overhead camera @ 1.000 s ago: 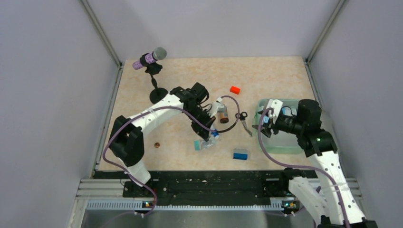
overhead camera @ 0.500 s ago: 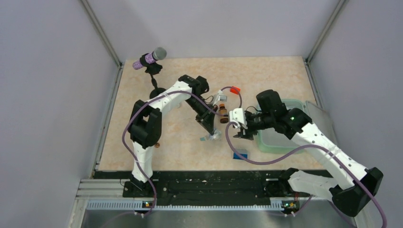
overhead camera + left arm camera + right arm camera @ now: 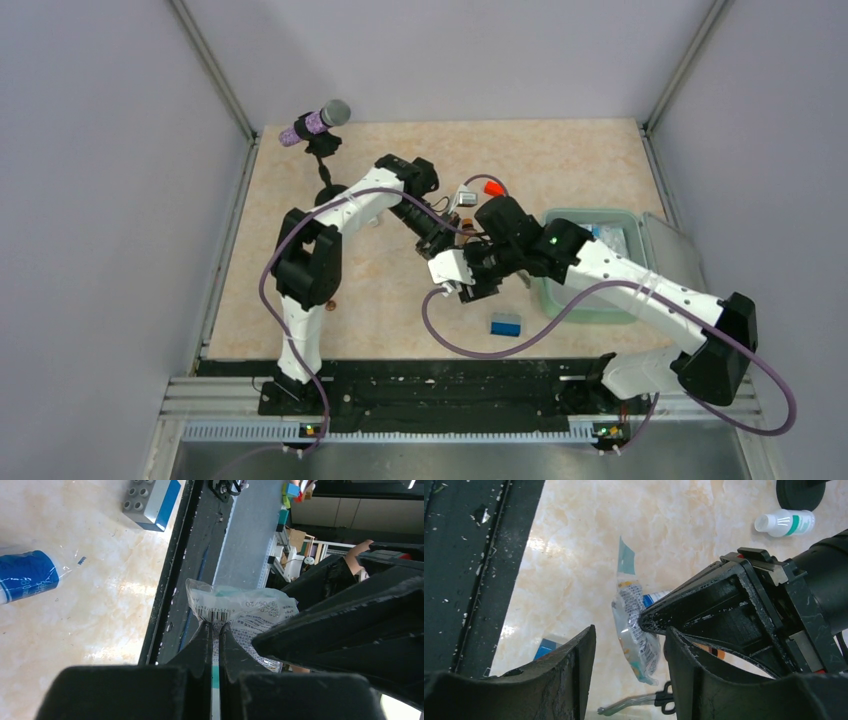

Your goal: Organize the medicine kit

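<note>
My left gripper (image 3: 216, 626) is shut on the sealed edge of a clear plastic packet (image 3: 240, 611) with a barcode and holds it above the table. In the right wrist view the same packet (image 3: 636, 642) hangs from the left fingertips (image 3: 646, 620). The right gripper (image 3: 630, 630) stands open, one finger on each side of the packet without touching it. Seen from above, both grippers meet at mid-table, the right gripper (image 3: 455, 285) just left of the medicine kit (image 3: 548, 292). The kit is a pale mint-green case, lid (image 3: 668, 240) open to the right.
A blue block (image 3: 506, 324) lies near the front edge and an orange-red block (image 3: 493, 187) farther back. Small scissors (image 3: 644, 703) and a white bottle (image 3: 786, 522) lie on the table, with a blue wrapped roll (image 3: 27, 575) nearby. A microphone stand (image 3: 322, 150) is at the back left.
The right arm swung left from over the kit to the packet, and its jaws narrowed slightly. The left gripper kept holding the packet above the table.
</note>
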### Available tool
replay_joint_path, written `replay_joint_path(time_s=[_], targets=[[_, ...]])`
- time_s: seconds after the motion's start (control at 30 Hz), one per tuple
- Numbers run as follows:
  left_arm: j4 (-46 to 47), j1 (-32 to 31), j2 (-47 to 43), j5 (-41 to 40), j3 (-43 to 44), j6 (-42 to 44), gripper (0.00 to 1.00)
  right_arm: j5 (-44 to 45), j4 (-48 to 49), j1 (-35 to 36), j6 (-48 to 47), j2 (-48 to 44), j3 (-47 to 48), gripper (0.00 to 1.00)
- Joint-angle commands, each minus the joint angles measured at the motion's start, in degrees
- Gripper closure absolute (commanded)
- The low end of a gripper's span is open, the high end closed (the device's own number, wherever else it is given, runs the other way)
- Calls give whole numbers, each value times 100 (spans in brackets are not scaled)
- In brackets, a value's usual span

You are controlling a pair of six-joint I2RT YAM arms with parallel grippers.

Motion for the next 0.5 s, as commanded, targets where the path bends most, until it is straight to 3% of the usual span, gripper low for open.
replay_joint_path(time_s=[0.0, 0.1, 0.2, 0.33, 0.47], targets=[[-76, -2, -177, 358, -58, -75, 100, 344, 351, 117, -118, 48, 136, 53], [-64, -4, -211, 300, -80, -140, 99, 370, 401, 118, -58, 45, 117, 72], [23, 7, -252, 50, -89, -283, 83, 501, 376, 119, -15, -46, 66, 86], [262, 181, -452, -526, -132, -534, 64, 744, 290, 70, 9, -392, -233, 90], [671, 736, -961, -1372, -319, -935, 56, 603, 76, -587, 443, -921, -645, 92]])
